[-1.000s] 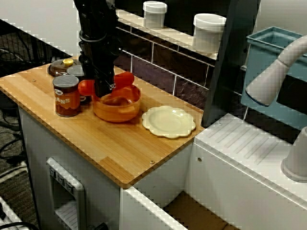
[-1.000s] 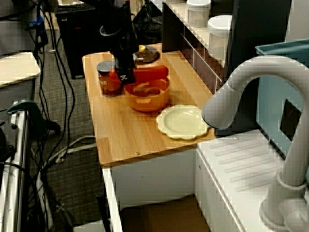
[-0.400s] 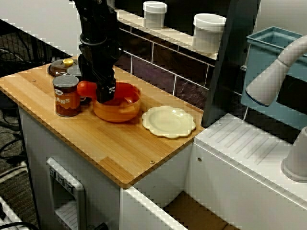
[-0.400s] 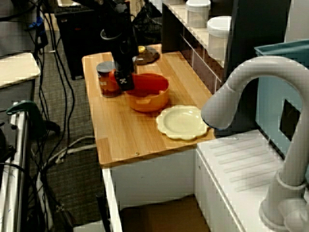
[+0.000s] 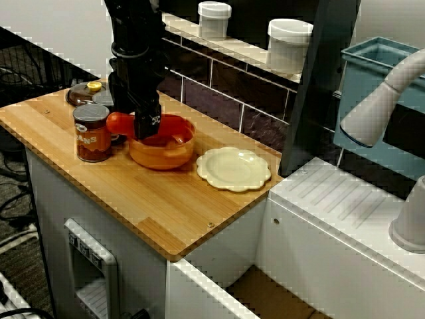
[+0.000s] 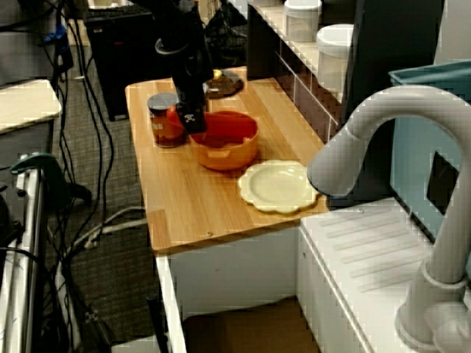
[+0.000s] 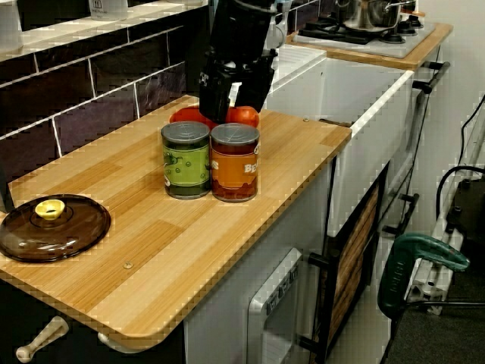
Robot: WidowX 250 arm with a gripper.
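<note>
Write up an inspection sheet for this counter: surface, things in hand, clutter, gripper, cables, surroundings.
Surface: light wooden countertop, things spread over it.
Things in hand: long red plastic object lying across the round orange bowl.
Clutter: green-labelled can and orange-labelled can side by side; brown glass lid with a yellow knob; pale yellow scalloped plate beside the bowl.
Gripper: black gripper, fingers either side of the red object, wide open.
Cables: loose cables on the floor beside the counter.
Surroundings: grey tap; white lidded jars on the shelf; green power drill.
</note>
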